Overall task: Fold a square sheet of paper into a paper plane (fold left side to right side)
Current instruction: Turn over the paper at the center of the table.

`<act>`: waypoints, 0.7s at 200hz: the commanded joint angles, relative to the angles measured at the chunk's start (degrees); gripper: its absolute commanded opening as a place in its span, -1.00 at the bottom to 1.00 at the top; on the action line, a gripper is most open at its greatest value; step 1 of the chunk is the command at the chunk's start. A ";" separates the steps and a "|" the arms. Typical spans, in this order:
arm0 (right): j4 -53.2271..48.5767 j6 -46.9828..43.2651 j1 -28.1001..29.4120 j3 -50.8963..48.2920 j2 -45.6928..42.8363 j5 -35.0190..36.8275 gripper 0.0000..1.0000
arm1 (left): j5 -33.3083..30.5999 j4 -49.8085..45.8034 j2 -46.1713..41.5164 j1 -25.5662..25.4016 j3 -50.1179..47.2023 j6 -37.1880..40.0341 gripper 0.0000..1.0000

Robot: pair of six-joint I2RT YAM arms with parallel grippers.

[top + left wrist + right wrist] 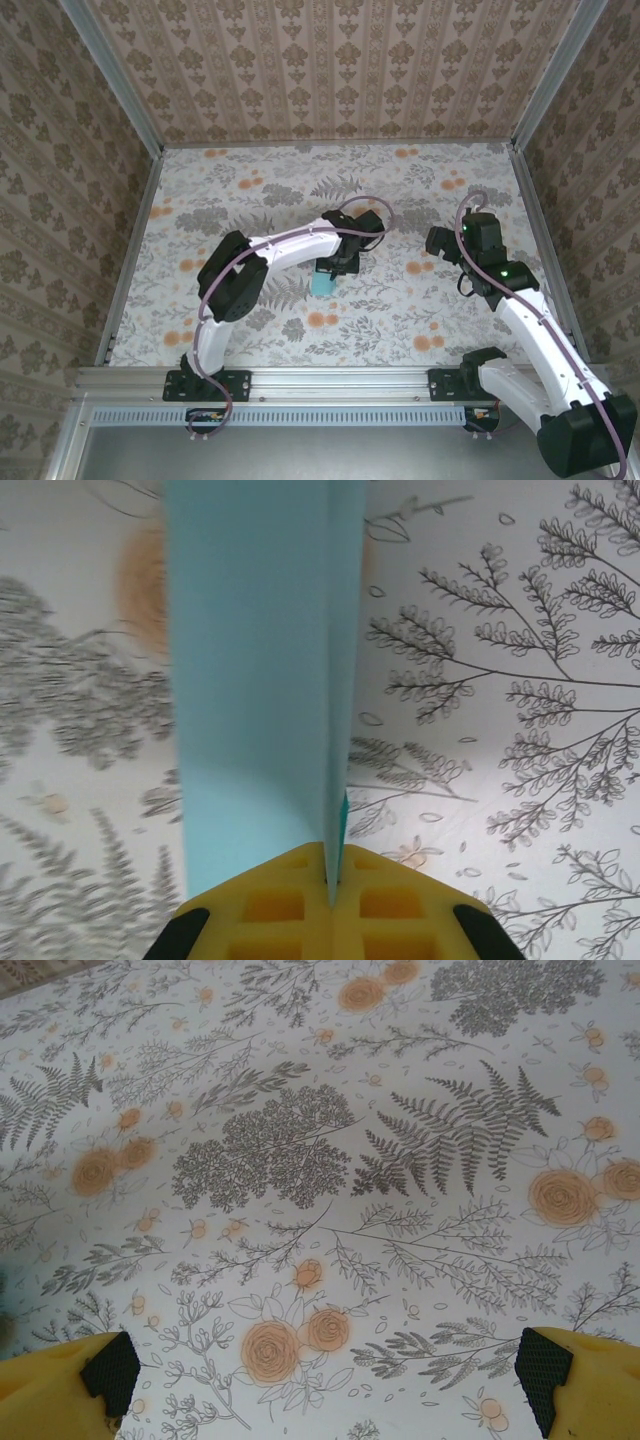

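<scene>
The light turquoise sheet of paper (255, 680) is folded into a long, layered strip with a crease running up its right side. It rests on the table, with one side lifted. My left gripper (331, 880) is shut on the lifted side, the yellow fingers (260, 905) pressed together around the crease. From above, the paper (323, 283) shows as a small turquoise patch just below the left gripper (337, 264) at mid-table. My right gripper (440, 243) hovers to the right, apart from the paper. In its wrist view the right gripper (325, 1400) is open, with bare tablecloth between its yellow fingertips (60, 1390).
A floral tablecloth (420, 190) covers the table. Patterned walls with metal corner posts (110, 80) close it in at the back and both sides. A metal rail (340, 380) carrying the arm bases runs along the near edge.
</scene>
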 commanded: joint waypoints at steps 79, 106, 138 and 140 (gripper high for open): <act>1.07 0.28 -0.40 -0.04 5.05 -9.76 1.00 | 22.99 19.67 -2.20 5.54 -6.57 5.07 -0.27; 1.65 -0.24 -0.44 0.33 6.74 -14.04 1.00 | 27.12 26.73 -7.06 7.19 -11.55 6.39 -0.02; 3.74 -0.23 -0.38 1.11 9.58 -21.20 0.99 | 29.74 31.63 -14.13 9.56 -16.31 9.46 0.15; 3.91 -0.21 -0.38 1.15 9.79 -21.67 0.99 | 29.68 31.62 -14.59 9.70 -16.58 9.63 0.15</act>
